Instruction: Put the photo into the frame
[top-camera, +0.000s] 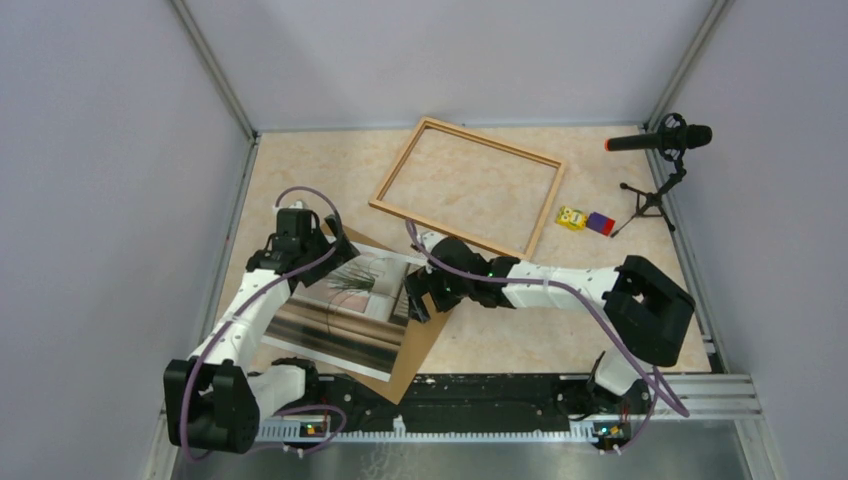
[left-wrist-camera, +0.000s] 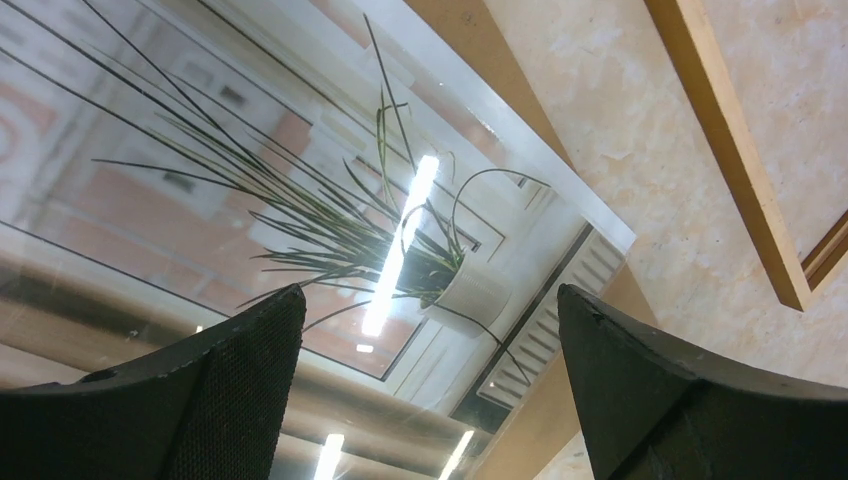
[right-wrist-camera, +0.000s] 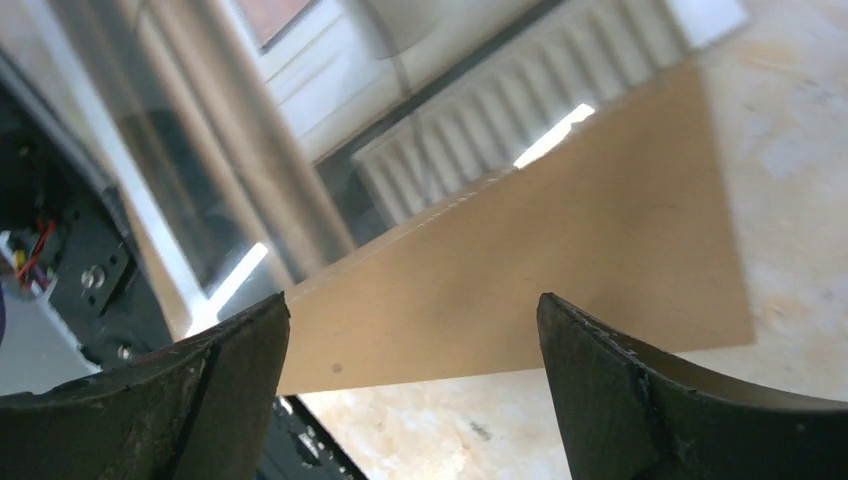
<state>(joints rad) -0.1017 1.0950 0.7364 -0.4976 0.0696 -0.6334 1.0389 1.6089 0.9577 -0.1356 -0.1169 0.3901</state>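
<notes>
The photo (top-camera: 340, 315) lies face up on a brown backing board (top-camera: 418, 350) at the near left of the table. The light wooden frame (top-camera: 494, 141) lies flat and empty further back, apart from the photo. My left gripper (top-camera: 338, 262) is open above the photo's far part; in the left wrist view the grass blades of the photo (left-wrist-camera: 300, 200) show above my open left gripper (left-wrist-camera: 430, 380), with a frame bar (left-wrist-camera: 730, 130) at the right. My right gripper (top-camera: 418, 300) is open over the photo's right edge; the right wrist view shows that gripper (right-wrist-camera: 415, 390) over the board (right-wrist-camera: 560, 260).
A yellow toy (top-camera: 570, 218) and a blue-red block (top-camera: 600, 222) lie right of the frame. A microphone on a small tripod (top-camera: 660, 140) stands at the far right. Grey walls enclose the table on three sides.
</notes>
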